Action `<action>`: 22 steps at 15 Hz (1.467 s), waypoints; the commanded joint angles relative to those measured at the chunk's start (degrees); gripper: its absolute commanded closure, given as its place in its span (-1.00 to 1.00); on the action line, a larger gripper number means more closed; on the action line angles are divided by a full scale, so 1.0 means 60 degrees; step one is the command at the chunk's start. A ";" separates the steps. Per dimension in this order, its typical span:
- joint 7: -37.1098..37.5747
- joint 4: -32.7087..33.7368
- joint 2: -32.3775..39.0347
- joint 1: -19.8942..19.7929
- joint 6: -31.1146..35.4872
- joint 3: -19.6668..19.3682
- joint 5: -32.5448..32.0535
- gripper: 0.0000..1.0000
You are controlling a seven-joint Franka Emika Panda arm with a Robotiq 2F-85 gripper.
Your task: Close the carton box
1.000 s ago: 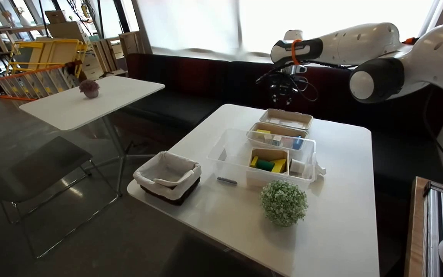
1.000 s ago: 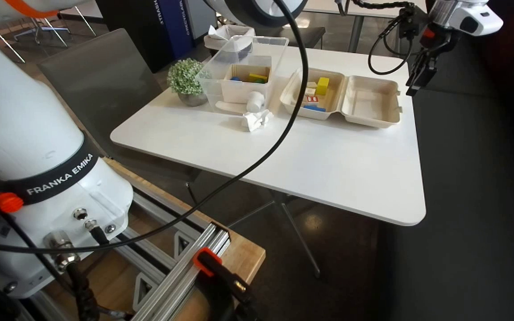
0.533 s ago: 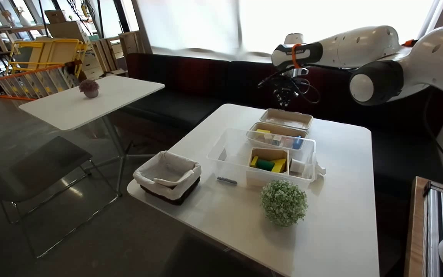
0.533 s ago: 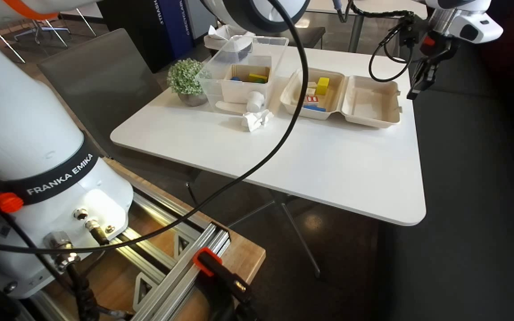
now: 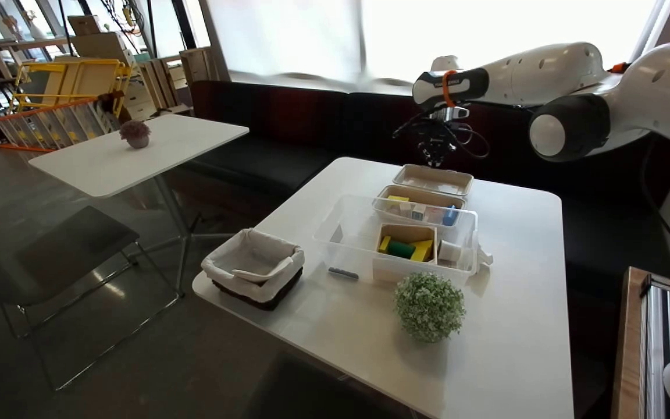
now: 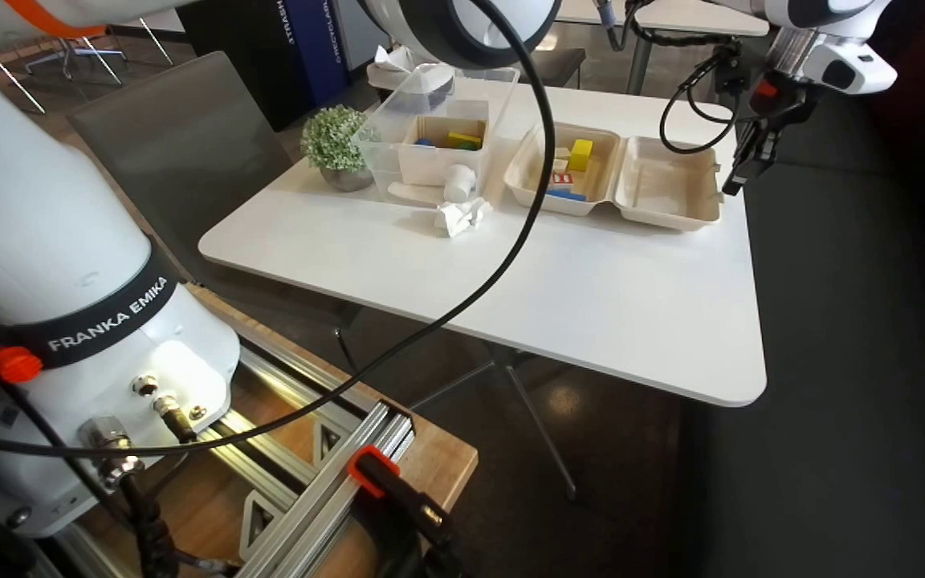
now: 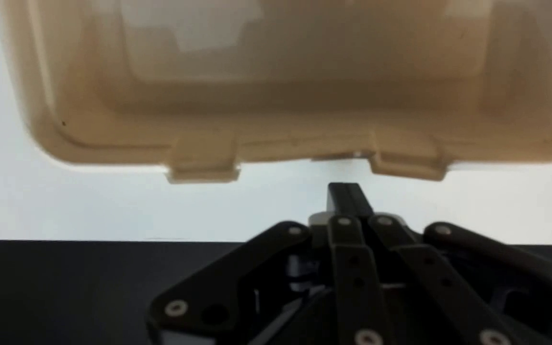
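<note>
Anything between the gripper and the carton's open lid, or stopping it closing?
In the wrist view, nothing visible stands between the gripper and the lid. A yellow block sits in the carton's base; whether it clears the closing lid, I can't tell.

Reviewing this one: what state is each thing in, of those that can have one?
Carton: open, lid folded back
Tool: shut, holding nothing
Clear bin: uncovered
Inner box: uncovered, blocks inside
Basket: uncovered, lined
Paper: crumpled
Plant: upright
Cup: upright or tipped, cannot tell
</note>
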 commanded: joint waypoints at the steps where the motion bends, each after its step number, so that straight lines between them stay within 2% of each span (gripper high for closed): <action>1: -0.0091 0.0063 0.0047 -0.0036 -0.0951 0.0131 0.0008 1.00; 8: -0.0026 -0.0004 -0.0333 -0.0198 -0.2864 0.0596 0.0497 1.00; 17: -0.0025 -0.0288 -0.1362 -0.0737 -0.4307 0.1443 0.1655 1.00; 22: -0.0058 -0.0329 -0.1535 -0.0977 -0.5804 0.1924 0.2301 1.00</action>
